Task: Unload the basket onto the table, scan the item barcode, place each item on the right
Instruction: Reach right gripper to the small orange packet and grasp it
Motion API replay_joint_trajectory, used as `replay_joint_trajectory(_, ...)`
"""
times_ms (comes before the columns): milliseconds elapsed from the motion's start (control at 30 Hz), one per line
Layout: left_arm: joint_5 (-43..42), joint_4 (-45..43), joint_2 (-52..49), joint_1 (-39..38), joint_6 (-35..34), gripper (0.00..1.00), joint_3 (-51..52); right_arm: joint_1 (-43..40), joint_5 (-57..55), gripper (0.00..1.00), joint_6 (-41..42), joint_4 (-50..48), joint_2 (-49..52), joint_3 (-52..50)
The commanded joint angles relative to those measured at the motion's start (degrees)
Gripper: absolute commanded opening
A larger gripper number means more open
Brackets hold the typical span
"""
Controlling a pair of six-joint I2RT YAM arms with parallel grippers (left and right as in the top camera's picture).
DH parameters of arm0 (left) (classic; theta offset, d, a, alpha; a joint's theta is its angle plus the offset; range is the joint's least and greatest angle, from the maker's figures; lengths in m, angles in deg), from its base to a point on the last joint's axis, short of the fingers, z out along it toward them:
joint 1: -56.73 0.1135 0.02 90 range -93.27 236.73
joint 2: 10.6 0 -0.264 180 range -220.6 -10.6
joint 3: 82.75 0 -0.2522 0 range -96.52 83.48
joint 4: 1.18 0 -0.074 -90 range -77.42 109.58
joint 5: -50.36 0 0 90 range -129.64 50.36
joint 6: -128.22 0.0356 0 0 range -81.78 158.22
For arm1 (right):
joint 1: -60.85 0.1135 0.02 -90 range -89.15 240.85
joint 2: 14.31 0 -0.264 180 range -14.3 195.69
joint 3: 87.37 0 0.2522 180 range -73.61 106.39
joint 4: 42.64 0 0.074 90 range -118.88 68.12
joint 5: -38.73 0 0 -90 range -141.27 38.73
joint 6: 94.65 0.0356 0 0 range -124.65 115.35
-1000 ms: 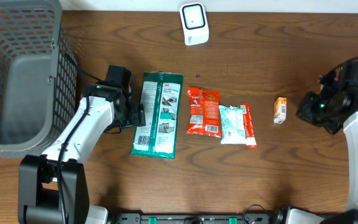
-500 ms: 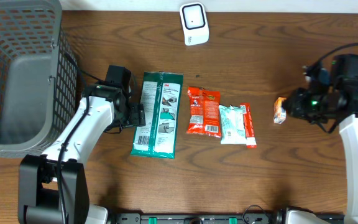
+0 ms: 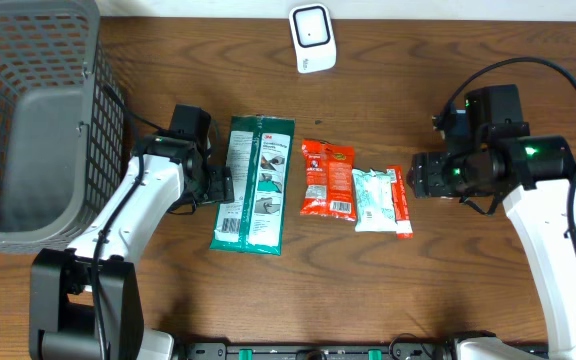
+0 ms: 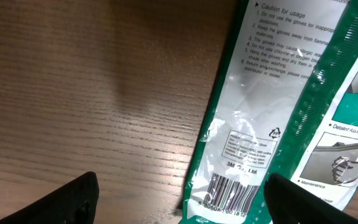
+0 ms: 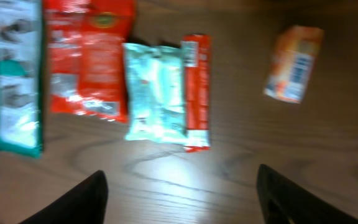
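Noted dark wood worktop [image 3: 368,290] with grey mesh basket [image 3: 28,120] at its left end. Logged items in a row at centre, all flat on the wood: long green glove pack [image 3: 256,185], then red pouch [image 3: 327,180], then pale blue-white pack [image 3: 373,200] touching a slim red bar [image 3: 399,200]. Visible only from the right wrist: small orange box [image 5: 294,62], apart to the right of the bar. Recorded white scanner [image 3: 311,38] standing at the far edge, nothing near its face. Found left gripper [image 4: 182,205] released, fingers wide, low and just beside the green pack's left edge, with the pack's printed barcode [image 4: 229,194] in its view. Found right gripper [image 5: 182,205] likewise released and empty, hovering above the right end of the row. Judged task barely begun: no item lifted, no barcode presented to the scanner. Left to do: settle on one item, grasp it, carry it to the scanner, turn the barcode toward it.
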Motion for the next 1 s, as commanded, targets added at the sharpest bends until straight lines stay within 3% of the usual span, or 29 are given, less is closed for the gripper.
replay_joint_trajectory(0,0.48,0.15,0.07,0.02,-0.13,0.86,-0.24,-0.42,-7.43,0.76,0.83,0.52,1.51,0.48)
replay_joint_trajectory(500,0.48,0.15,0.07,0.02,-0.15,0.86,-0.24,-9.29,-7.61,0.77,-0.90,-0.33,10.01,0.48)
replay_joint_trajectory(967,0.50,0.15,0.07,0.02,-0.15,0.86,-0.24,-9.90,-9.40,0.77,-0.85,-3.85,11.91,0.48)
